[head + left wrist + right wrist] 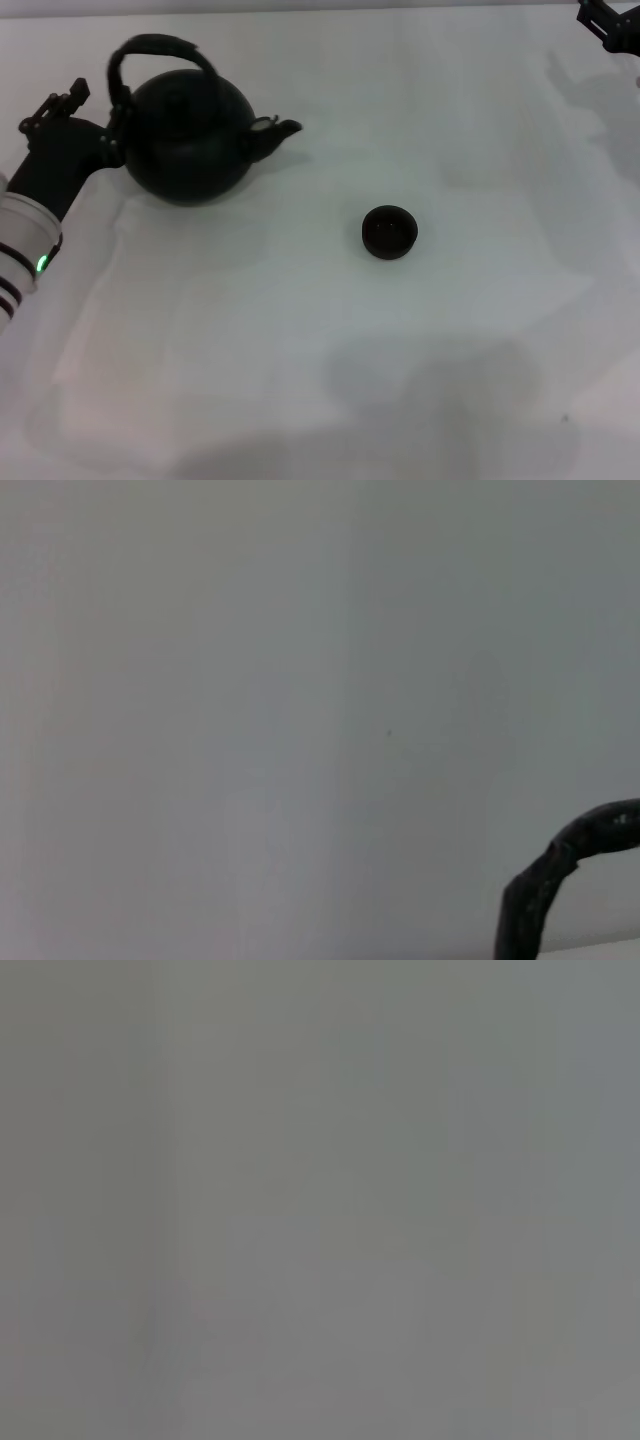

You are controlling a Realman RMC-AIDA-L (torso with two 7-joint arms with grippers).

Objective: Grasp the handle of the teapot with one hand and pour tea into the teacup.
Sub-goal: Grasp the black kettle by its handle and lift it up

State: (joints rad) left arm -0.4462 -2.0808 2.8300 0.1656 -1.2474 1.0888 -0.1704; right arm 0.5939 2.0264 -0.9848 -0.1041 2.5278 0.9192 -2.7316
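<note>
The fingers of the left gripper [112,135] are spread, but whether they are closing cannot be told: they reach in at the base of the handle [160,52] on the teapot's side away from the spout, dark against dark, and contact cannot be made out.

The teapot [188,140] is a large round matte black pot standing upright on the white table [300,340]. Its short spout points toward the teacup. The handle is a dark arched hoop with a wrapped, textured look; it rises over the pot's top, and a curved stretch of it shows in the left wrist view [560,880]. The teacup [389,232] is small, round, dark and handleless, far smaller than the teapot, standing well apart from it on the spout side and nearer the robot.

The left arm, white with black rings and a green light, slants up to the teapot from its rear side. The right gripper [610,25] sits far beyond the teacup from the teapot, at the table's far corner, mostly out of view.
</note>
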